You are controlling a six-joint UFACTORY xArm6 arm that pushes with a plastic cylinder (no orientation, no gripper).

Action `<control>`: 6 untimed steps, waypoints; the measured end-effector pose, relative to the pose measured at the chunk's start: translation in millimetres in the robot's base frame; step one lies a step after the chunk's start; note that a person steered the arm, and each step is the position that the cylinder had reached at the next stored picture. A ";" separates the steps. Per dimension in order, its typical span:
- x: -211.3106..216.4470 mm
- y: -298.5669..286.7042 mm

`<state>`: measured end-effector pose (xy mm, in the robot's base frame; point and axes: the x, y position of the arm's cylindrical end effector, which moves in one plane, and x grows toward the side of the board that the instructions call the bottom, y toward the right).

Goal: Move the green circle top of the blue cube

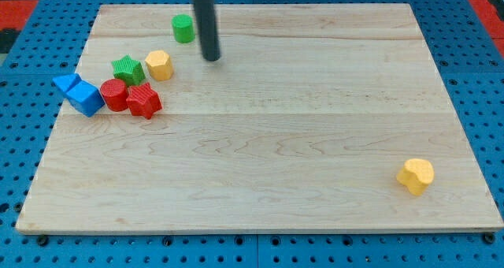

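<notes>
Tip (pixel 212 58) of my gripperless rod, holding nothing, just right of green circle (pixel 183 28), well to the right of blue cube (pixel 85 98).

Pale wooden board (pixel 260 142) with visible grain, smooth matt finish, blue perforated surface (pixel 24 71) beneath, dark matt rod ending in my tip (pixel 213 58), green circle (pixel 183 28) a solid block, slight sheen

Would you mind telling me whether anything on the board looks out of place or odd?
Only the yellow heart stands out: it sits alone at the view's bottom right, far from the cluster at the left. Nothing looks damaged or tipped.
</notes>
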<state>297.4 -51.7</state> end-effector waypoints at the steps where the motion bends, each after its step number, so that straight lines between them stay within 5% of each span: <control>1: -58.2 -20.2; 3: 7.1 -114.3; 4: 11.7 -110.9; 5: -38.5 -94.3; 6: -20.7 -150.2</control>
